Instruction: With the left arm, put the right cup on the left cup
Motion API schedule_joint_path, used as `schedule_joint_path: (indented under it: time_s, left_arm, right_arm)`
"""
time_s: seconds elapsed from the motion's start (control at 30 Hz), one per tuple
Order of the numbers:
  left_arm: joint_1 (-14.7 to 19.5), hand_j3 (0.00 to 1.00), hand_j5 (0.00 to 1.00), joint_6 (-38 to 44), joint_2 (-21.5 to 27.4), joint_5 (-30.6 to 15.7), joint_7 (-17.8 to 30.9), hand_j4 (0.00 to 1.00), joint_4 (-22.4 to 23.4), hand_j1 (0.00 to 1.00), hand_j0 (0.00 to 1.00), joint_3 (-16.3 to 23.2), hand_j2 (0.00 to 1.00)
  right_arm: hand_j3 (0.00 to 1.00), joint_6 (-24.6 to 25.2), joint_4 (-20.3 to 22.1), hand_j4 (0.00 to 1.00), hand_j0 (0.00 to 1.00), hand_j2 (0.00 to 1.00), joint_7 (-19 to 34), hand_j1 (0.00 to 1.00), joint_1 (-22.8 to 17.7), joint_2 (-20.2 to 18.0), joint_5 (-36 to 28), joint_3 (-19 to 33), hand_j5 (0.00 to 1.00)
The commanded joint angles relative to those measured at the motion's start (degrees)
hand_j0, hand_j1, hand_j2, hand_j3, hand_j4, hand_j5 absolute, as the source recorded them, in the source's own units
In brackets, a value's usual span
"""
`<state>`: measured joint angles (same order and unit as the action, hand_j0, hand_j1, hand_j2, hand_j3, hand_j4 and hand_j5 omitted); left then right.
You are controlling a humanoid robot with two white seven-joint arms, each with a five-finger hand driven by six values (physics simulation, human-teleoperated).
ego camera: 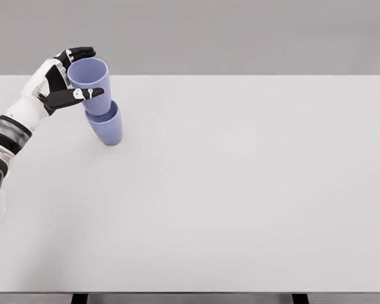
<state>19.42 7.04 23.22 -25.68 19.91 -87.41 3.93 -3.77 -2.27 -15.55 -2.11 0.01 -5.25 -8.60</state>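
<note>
Two lavender-blue cups sit at the table's far left. The lower cup (pixel 106 127) stands upright on the white table (pixel 240 190). The upper cup (pixel 92 83) is held over its mouth, leaning slightly left. My left hand (pixel 77 75) wraps the upper cup near its rim: black fingers curl over the far side and the thumb crosses the near side. The left arm enters from the lower left edge. No right arm shows.
The table's far edge runs just behind the cups and its left edge lies under my forearm. Nothing else stands on the surface.
</note>
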Motion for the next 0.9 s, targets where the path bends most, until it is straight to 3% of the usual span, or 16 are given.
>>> schedule_joint_path:
  time_s: [0.0,0.87]
  left_arm:
    - [0.0,0.73,0.73,0.0,0.0,-0.2,0.0,0.73,0.3,0.73,0.73,0.0,0.73]
    - [-0.8,0.74,0.74,-0.1,-0.2,0.2,0.0,0.74,0.4,0.74,0.74,0.5,0.74]
  right_arm:
    - [1.0,0.0,0.0,1.0,1.0,1.0,0.0,1.0,0.0,0.0,0.0,0.0,1.0]
    - [1.0,0.0,0.0,1.0,1.0,1.0,0.0,1.0,0.0,0.0,0.0,0.0,1.0]
